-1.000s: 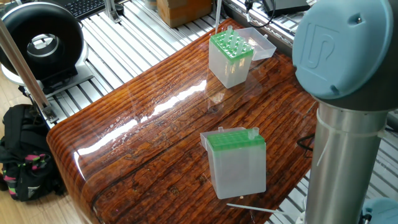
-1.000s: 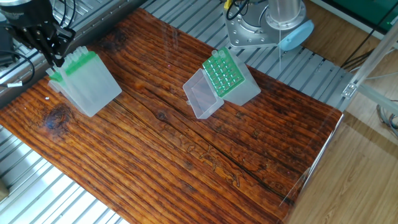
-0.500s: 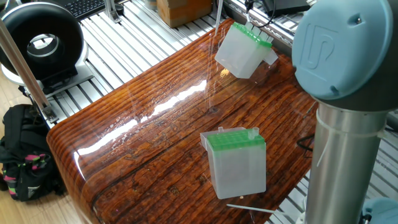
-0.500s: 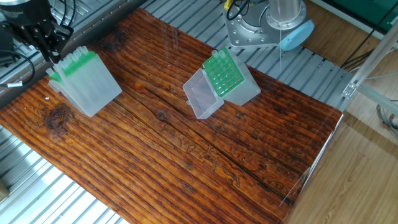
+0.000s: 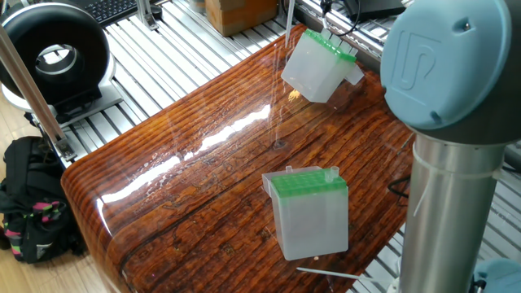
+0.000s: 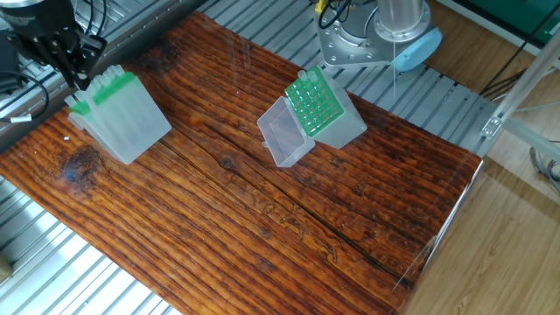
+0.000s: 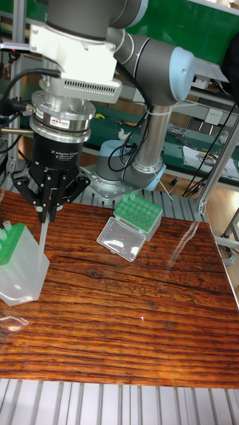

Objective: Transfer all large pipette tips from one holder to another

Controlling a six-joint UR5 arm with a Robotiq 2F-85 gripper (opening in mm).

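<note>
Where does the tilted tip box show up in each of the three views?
One fixed view: the tilted box sits top, right of centre.
The other fixed view: upper left, by the gripper.
Tall fixed view: left edge, under the gripper, which grips a large pipette tip.
Shared landmark: the open-lid box near the arm's base.

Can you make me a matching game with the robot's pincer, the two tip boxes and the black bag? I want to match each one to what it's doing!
Things:
1. pincer
2. tip box under the pincer
3. tip box near the arm's base
4. black bag

States:
a. its clear lid is flipped open
b. sits on the floor
c. holds a pipette tip
d. tipped to one side

Pairs: 1-c, 2-d, 3-a, 4-b
</note>
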